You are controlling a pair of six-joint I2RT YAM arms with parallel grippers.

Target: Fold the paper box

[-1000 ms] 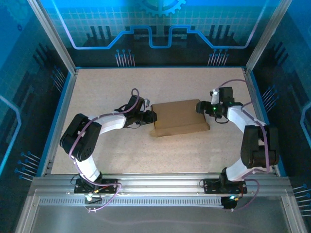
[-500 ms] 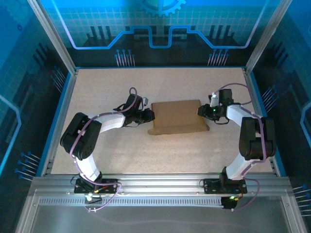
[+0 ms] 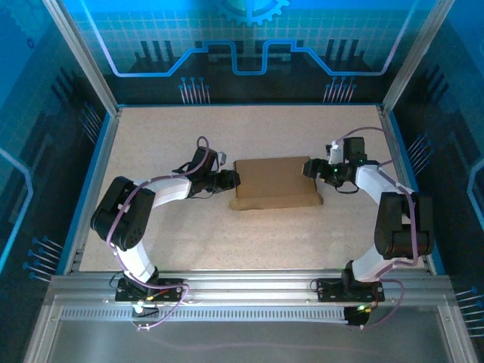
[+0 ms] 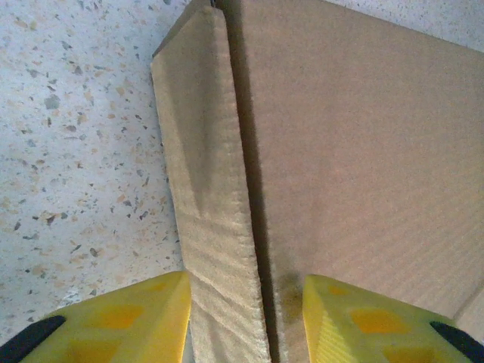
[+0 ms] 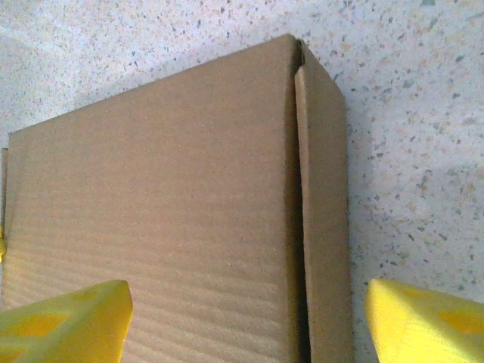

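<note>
The paper box (image 3: 276, 181) is a shallow brown cardboard mailer lying closed and flat mid-table. My left gripper (image 3: 233, 180) is at its left end. In the left wrist view the yellow fingers (image 4: 113, 321) stand apart astride the box's left side wall (image 4: 212, 212), with a gap between that wall and the finger over the lid (image 4: 363, 151). My right gripper (image 3: 308, 168) is at the box's right end. Its fingers (image 5: 68, 318) are spread wide, one over the lid (image 5: 166, 212), the other beyond the right side wall (image 5: 324, 227) over the table. Neither holds anything.
The speckled tabletop (image 3: 227, 234) is bounded by blue side walls (image 3: 94, 174) and an aluminium rail (image 3: 242, 291) at the near edge, where both arm bases are bolted. A patterned blue panel (image 3: 249, 45) closes the back.
The box has turned from slightly tilted to nearly square with the table and shifted a little left. Both grippers stayed at its ends, the right one turning a little.
</note>
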